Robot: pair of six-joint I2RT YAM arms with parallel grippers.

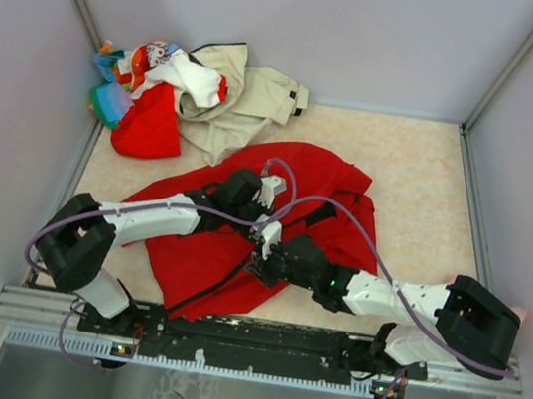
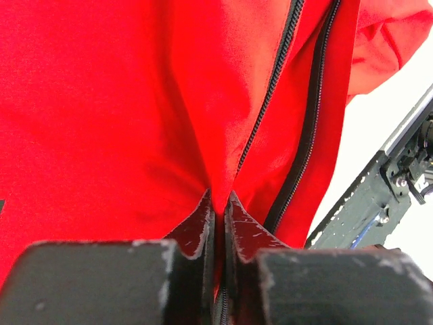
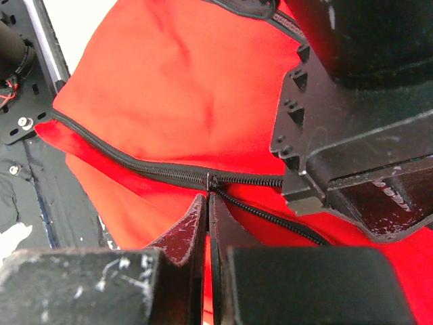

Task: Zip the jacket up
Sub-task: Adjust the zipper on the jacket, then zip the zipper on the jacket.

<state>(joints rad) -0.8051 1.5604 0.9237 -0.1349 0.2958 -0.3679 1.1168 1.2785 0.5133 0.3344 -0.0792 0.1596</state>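
beige tbl (image 1: pixel 420 182), red jkt (image 1: pixel 199 262), clothes pile (image 1: pixel 195 88)

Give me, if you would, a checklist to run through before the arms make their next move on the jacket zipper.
1. Left fingers shut on the jacket fabric beside the zipper tracks: ok.
2. Right fingers shut, tips at the slider: ok.
3. Slider truly gripped: cannot tell.
4. Both tracks meeting in the slider: ok.
5. Tracks ahead lying flat and straight: not ok; the fabric is folded and rumpled.
6. Room between the two sets of fingers: cannot tell; they sit very close.
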